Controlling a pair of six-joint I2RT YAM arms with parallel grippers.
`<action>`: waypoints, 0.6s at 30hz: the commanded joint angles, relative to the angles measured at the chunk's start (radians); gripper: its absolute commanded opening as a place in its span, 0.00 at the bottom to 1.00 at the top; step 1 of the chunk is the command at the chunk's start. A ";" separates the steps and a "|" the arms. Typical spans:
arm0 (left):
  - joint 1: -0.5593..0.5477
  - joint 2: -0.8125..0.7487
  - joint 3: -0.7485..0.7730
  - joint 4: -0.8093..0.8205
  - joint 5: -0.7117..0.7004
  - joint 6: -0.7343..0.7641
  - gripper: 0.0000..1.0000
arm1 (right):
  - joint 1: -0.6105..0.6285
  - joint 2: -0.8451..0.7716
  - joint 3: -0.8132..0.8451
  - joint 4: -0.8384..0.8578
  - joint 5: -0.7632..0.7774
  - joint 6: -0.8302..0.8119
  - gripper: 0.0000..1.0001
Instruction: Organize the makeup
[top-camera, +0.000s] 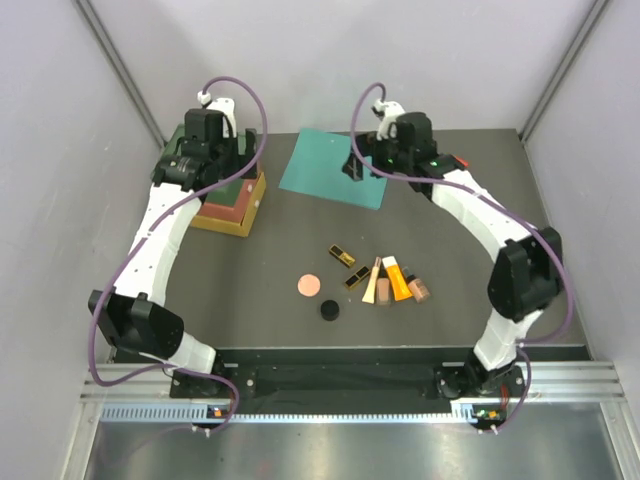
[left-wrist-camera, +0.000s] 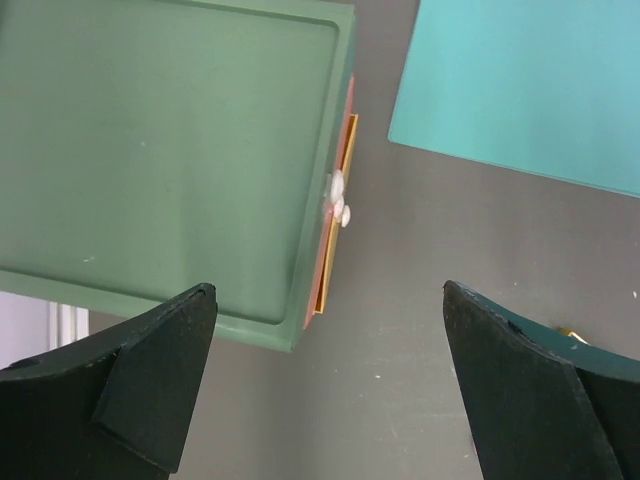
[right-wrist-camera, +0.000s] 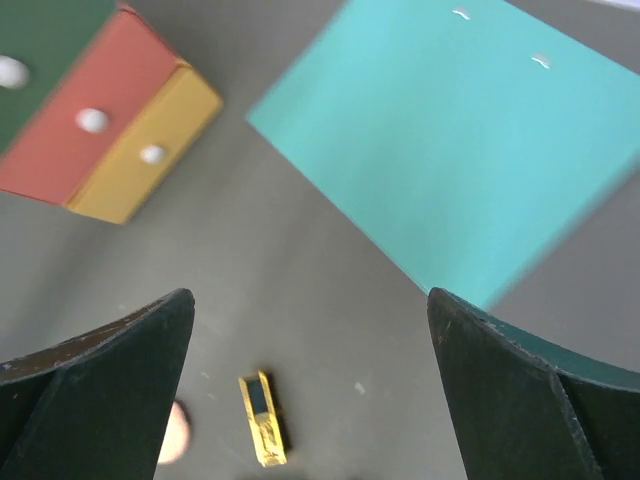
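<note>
The makeup lies in a loose group at the table's middle front: two black-and-gold cases (top-camera: 341, 255) (top-camera: 357, 277), a pink disc (top-camera: 308, 285), a black round jar (top-camera: 329, 311), and an orange tube (top-camera: 398, 279), a beige tube (top-camera: 383, 291) and a brown tube (top-camera: 418, 288) side by side. My left gripper (left-wrist-camera: 330, 380) hangs open over the edge of the green-topped drawer box (left-wrist-camera: 160, 150), holding nothing. My right gripper (right-wrist-camera: 310, 380) is open high above the table by the teal mat (right-wrist-camera: 460, 150). Below it I see one gold case (right-wrist-camera: 262, 418) and the pink disc's edge (right-wrist-camera: 175, 432).
A stacked drawer box (top-camera: 232, 205) with green, red and yellow tiers and white knobs (left-wrist-camera: 340, 195) stands at the back left. The teal mat (top-camera: 335, 167) lies flat at the back centre. A small red object (top-camera: 461, 160) sits behind the right arm.
</note>
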 joint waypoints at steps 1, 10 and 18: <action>0.007 -0.019 0.056 -0.005 -0.048 0.010 0.99 | 0.081 0.127 0.239 -0.079 -0.072 0.019 1.00; 0.039 -0.027 0.063 0.023 -0.059 0.028 0.96 | 0.103 0.323 0.431 0.016 -0.297 0.278 1.00; 0.128 0.048 0.108 0.049 0.007 -0.044 0.18 | 0.101 0.464 0.482 0.363 -0.468 0.650 0.99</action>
